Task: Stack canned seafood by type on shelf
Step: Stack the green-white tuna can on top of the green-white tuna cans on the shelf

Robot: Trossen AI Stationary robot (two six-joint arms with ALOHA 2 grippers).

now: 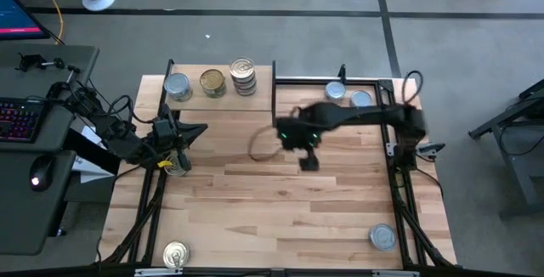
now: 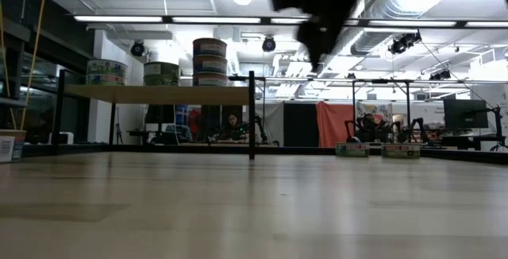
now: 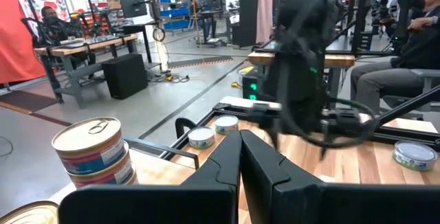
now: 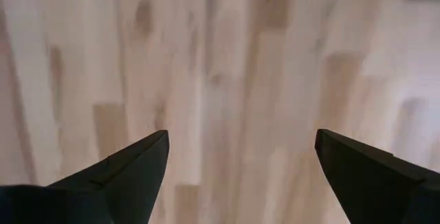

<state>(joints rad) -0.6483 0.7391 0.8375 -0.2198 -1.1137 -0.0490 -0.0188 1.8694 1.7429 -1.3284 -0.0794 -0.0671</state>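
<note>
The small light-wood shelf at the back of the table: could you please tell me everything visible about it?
The small light-wood shelf is a thin rectangular board raised on thin black metal uprights, standing level at the table's back edge, left of centre. Three groups of round tins rest on it: a silver-blue-topped stack at its left, a gold-topped stack in the middle, and the tallest stack at its right. Neither gripper touches it.

High view: straight down on the pale plank-patterned wooden tabletop (image 1: 280, 192). Low view: level across the tabletop. Both share the small light-wood shelf on black uprights (image 1: 217, 98). Right wrist: close above the tabletop.
</note>
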